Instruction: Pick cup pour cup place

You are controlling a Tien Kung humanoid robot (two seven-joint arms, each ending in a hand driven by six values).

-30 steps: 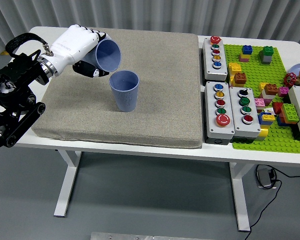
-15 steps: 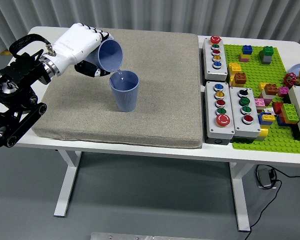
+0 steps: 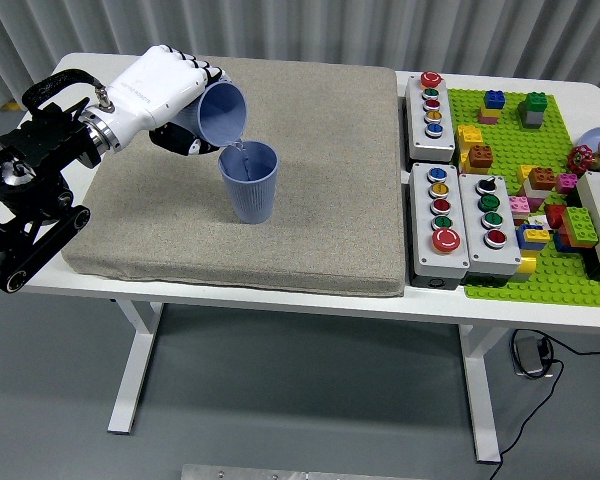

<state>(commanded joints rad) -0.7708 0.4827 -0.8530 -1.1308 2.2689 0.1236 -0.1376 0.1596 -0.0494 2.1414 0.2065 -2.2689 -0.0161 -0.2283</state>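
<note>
A blue ribbed cup (image 3: 249, 181) stands upright on the grey mat (image 3: 320, 200), left of its middle. My left hand (image 3: 170, 100), white with dark fingertips, is shut on a second blue cup (image 3: 223, 113) and holds it tipped on its side, mouth facing right and down. That cup's lip hangs just above the standing cup's left rim, and a thin stream of water runs from it into the standing cup. The right arm does not show.
Three grey button boxes (image 3: 439, 205) sit right of the mat. Beyond them lies a green baseplate (image 3: 540, 260) with several coloured bricks. The white table's near edge (image 3: 280, 300) runs below the mat.
My left hand has shifted the held cup slightly right and tipped it further. Its lip now hangs over the standing cup, and water is running into that cup.
</note>
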